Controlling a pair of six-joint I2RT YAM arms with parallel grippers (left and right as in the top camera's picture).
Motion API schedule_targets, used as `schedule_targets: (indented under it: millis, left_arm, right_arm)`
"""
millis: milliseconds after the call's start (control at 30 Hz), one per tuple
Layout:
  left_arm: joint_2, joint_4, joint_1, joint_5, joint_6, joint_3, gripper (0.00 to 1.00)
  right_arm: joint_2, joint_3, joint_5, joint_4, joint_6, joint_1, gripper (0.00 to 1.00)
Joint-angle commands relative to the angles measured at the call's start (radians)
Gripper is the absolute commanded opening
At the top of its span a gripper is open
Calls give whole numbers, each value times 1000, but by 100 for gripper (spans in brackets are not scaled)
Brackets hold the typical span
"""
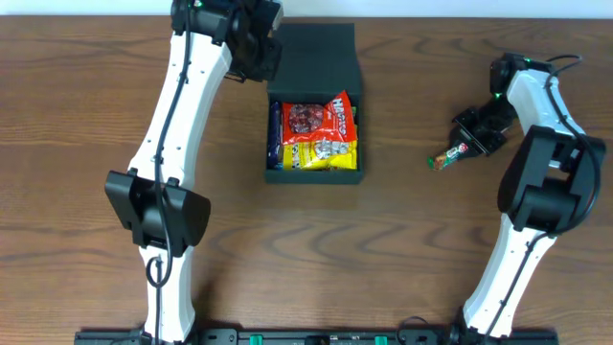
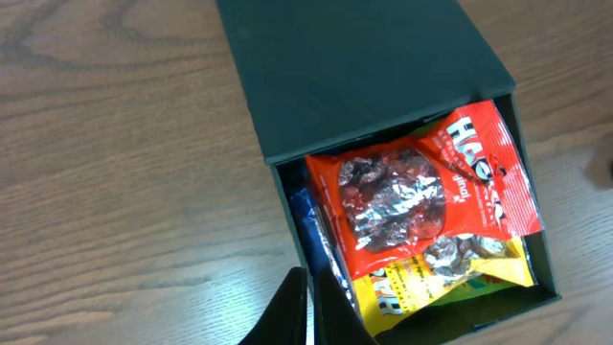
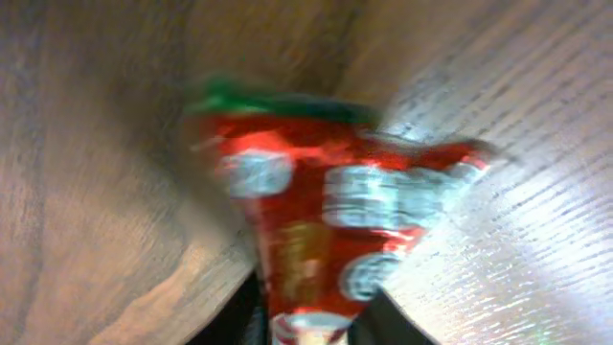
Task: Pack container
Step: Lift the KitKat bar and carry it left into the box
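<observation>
White "H…" lettering on red packet (image 2: 431,192)

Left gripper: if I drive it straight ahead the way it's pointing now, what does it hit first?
Most likely the blue packet tucked along the left wall of the container, just ahead of the left gripper. Depth is unclear, so it could clip that wall's rim instead.
</observation>
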Motion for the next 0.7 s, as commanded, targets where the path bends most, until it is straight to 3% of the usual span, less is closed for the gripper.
schedule_targets:
  millis: [0, 167, 467, 667]
  left_arm:
    - [-31, -1, 32, 47, -5, 22, 6]
    - [-90, 0, 97, 43, -4, 22, 7]
    - [-136, 1, 196, 43, -4, 22, 13]
    - [-136, 0, 209, 42, -4, 22, 15]
  right_arm:
    - [29, -6, 40, 13, -39, 8, 15]
    - [28, 63, 24, 18, -232, 10, 2]
    - [28, 503, -170, -199, -687, 116, 2]
    - [28, 640, -267, -253, -760, 310, 2]
